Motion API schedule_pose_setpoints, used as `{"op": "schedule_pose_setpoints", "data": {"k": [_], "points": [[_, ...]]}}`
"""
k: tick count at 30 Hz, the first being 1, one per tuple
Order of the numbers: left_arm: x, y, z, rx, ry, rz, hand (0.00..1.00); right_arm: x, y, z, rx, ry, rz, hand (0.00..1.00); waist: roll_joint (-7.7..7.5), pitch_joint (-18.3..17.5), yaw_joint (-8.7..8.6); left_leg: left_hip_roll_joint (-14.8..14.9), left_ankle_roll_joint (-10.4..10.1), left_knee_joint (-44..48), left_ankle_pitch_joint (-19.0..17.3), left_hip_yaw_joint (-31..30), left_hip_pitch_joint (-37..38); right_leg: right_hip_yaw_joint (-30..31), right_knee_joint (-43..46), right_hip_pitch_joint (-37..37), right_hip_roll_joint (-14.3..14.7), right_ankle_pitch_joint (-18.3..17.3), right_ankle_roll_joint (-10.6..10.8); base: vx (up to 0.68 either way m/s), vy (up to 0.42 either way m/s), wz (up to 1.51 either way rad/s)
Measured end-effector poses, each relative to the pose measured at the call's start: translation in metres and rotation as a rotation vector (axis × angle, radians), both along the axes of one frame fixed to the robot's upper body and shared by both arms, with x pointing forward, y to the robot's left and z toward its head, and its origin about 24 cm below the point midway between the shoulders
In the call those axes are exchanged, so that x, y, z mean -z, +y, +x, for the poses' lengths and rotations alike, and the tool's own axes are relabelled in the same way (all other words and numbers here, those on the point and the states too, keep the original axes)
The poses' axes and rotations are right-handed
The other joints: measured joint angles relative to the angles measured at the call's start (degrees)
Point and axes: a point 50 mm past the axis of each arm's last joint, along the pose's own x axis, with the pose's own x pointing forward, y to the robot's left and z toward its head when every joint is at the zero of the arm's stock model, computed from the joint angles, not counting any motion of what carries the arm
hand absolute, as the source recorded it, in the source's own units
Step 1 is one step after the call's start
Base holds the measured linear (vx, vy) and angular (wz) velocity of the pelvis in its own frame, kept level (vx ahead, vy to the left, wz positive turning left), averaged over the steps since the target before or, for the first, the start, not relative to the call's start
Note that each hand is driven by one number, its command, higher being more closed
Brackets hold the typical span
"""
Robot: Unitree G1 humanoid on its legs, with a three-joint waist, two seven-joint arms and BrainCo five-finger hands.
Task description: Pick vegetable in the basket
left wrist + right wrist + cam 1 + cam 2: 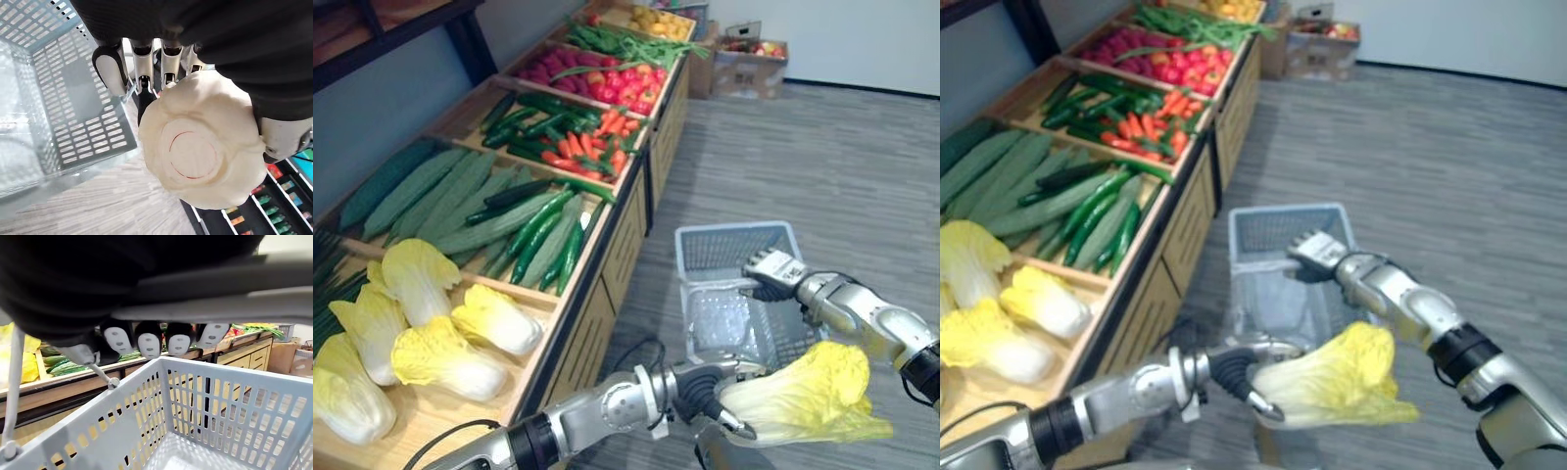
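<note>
Left hand (703, 390): fingers and thumb clasped round the pale cut base of a napa cabbage (808, 394), which is held in the air at the near right of the scene, just on the near side of the basket (734, 235) and outside it. Cabbage's long axis runs roughly left to right, with the base to the left in the hand and the yellow leafy end pointing right. Right hand (771, 268): at the basket's right rim, fingers curled under its handle (205, 293). Basket: grey plastic mesh, above a grey striped floor (822, 147). Wooden produce stand (607, 255): runs along the left from near to far. It holds more napa cabbages (440, 357) nearest, then long pale green gourds (440, 196), cucumbers (538, 235) and carrots (592, 147), with red and green produce beyond. Cardboard box (744, 64): at the far end, by a white wall (862, 39).
</note>
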Motion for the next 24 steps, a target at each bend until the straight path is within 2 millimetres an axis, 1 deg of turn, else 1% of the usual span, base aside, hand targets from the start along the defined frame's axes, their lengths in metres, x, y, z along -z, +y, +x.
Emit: {"op": "schedule_pose_setpoints", "data": {"k": [5, 10, 13, 16, 17, 18, 20, 24], "points": [[0.015, 0.000, -0.002, 0.021, 0.002, 0.070, 1.00, 0.000, 0.000, 0.000, -0.004, 0.002, 0.004, 1.00, 0.20, -0.1, -1.42, 0.0, 0.2, -0.1, 0.1, 0.0, 0.0, -0.1, 0.0, 0.0, 0.0, -0.2, 0.0, 0.00, 0.000, 0.00], [0.023, -0.006, 0.004, 0.007, 0.000, 0.090, 1.00, 0.000, 0.000, 0.000, -0.004, 0.011, -0.002, 1.00, 0.75, -0.5, -1.57, -0.1, 0.3, -0.3, 0.2, 0.0, 0.0, -0.2, 0.0, 0.0, 0.0, -0.2, 0.0, 0.00, 0.000, 0.00], [0.028, -0.011, 0.009, -0.007, -0.002, 0.106, 1.00, 0.002, 0.002, -0.001, -0.012, 0.020, -0.002, 1.00, 0.77, -0.5, -1.57, -0.3, 0.4, -0.8, 0.5, -0.1, 0.0, -0.3, 0.0, 0.0, -0.1, -0.2, 0.0, 0.01, 0.004, 0.01], [0.033, -0.016, 0.013, -0.043, -0.012, 0.114, 1.00, 0.006, 0.005, -0.003, -0.023, 0.049, 0.005, 1.00, 0.69, -0.6, -1.47, -0.3, 0.3, -1.2, 0.5, -0.2, -0.5, -0.5, -0.9, 0.3, -0.3, -0.6, -0.4, 0.01, 0.009, 0.02], [0.035, -0.016, 0.015, -0.056, -0.013, 0.119, 1.00, 0.008, 0.005, -0.004, -0.024, 0.053, 0.003, 1.00, 0.69, -0.6, -1.47, -0.5, 0.2, -1.4, 0.6, -0.3, -0.6, -0.5, -1.1, 0.3, -0.4, -0.5, -0.3, 0.02, 0.017, 0.04], [0.035, -0.020, 0.018, -0.082, -0.012, 0.110, 1.00, 0.009, 0.006, -0.005, -0.025, 0.062, 0.001, 1.00, 0.69, -0.6, -1.49, -1.0, 0.2, -2.1, 0.8, -0.5, -0.9, -0.5, -1.4, 0.3, -0.7, -0.1, -0.1, 0.02, 0.025, 0.06], [0.036, -0.023, 0.024, -0.118, -0.032, 0.111, 1.00, 0.011, 0.007, -0.005, -0.026, 0.074, -0.003, 1.00, 0.68, -0.6, -1.59, -1.8, 0.4, -2.8, 1.1, -0.9, -1.4, -0.5, -1.9, 0.2, -1.3, 0.4, -0.4, 0.02, 0.032, 0.05], [0.043, -0.027, 0.031, -0.174, -0.065, 0.144, 1.00, 0.019, 0.015, -0.008, -0.049, 0.112, -0.004, 1.00, 0.58, -0.5, -1.55, -2.6, 0.6, -3.6, 1.2, -1.6, -1.8, -0.4, -2.5, 0.3, -1.9, 1.0, -0.5, 0.01, 0.037, 0.04]]}}
